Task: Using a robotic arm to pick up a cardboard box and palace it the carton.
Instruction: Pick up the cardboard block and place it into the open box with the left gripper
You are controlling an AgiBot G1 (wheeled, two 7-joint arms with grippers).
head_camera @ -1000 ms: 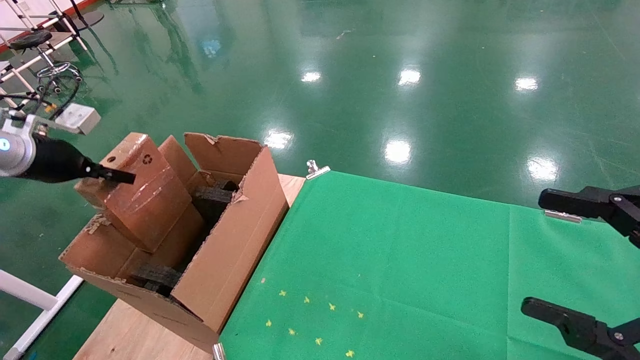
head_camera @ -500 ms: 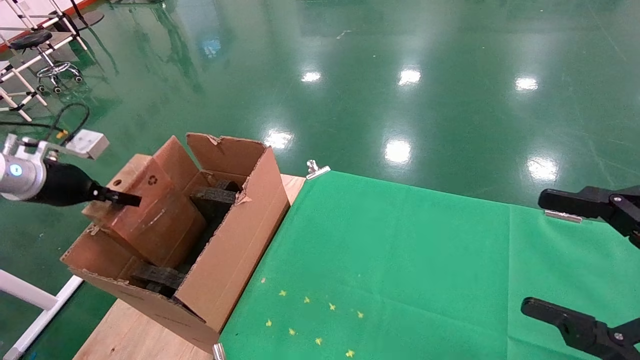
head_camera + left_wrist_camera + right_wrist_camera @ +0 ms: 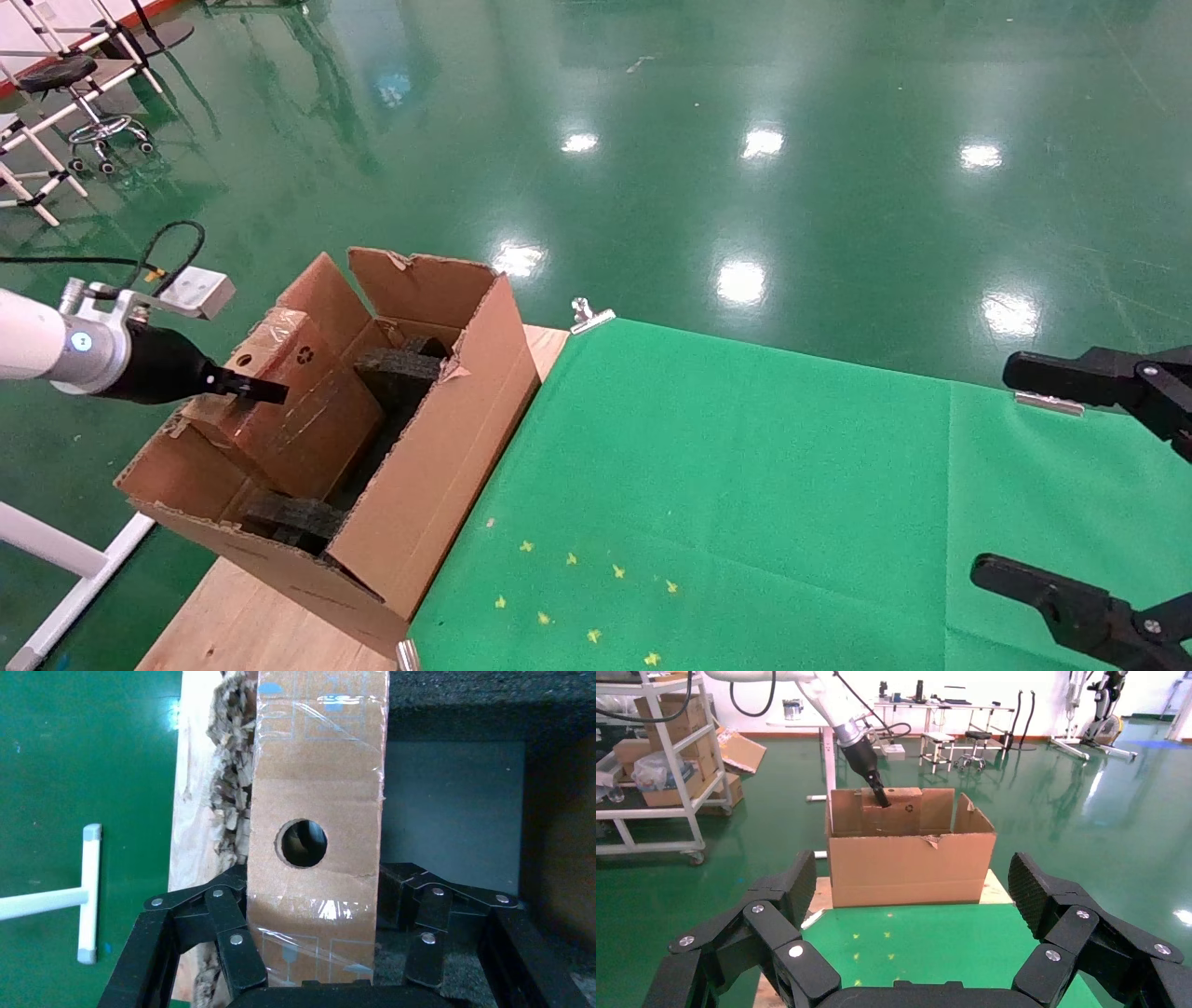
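Two grippers are seen from the head: the left gripper (image 3: 244, 387) is clamped on the cardboard box (image 3: 289, 410), held tilted inside the carton (image 3: 438, 447). From the left wrist, fingers (image 3: 232, 931) are pressed against both sides of the box. From the right wrist, the right gripper (image 3: 912, 888) is held spread wide over the green cloth (image 3: 933, 941).

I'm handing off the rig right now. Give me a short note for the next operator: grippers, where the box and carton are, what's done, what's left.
Left gripper: jaws shut on the cardboard box, holding it at its end with the round hole.
Right gripper: open, parked over the green cloth, holding nothing.
The box sits tilted, partly down inside the carton, beside the black foam.
Done: pick-up and carry to the carton.
Left: lower fully, open the jaws, withdraw the left arm.
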